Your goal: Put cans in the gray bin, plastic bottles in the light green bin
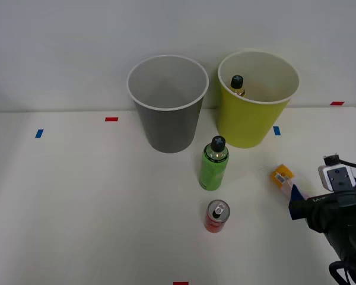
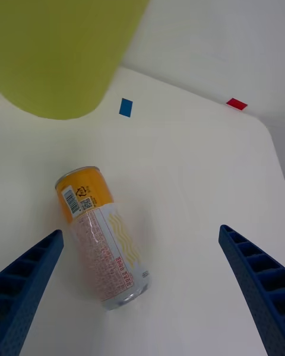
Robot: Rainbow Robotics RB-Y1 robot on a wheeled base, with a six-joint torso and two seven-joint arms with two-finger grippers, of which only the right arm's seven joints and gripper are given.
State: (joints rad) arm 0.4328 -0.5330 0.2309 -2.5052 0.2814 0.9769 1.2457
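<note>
Front view: the gray bin and the light green bin stand side by side at the far middle of the bench, a black-capped bottle inside the green one. Nearer stand a green bottle and the red can. At right, the pincer hangs by a lying orange-ended container.

Wrist view: the pincer fingers are spread wide, the container lying between them, nearer one finger, untouched, near the green bin.
</note>
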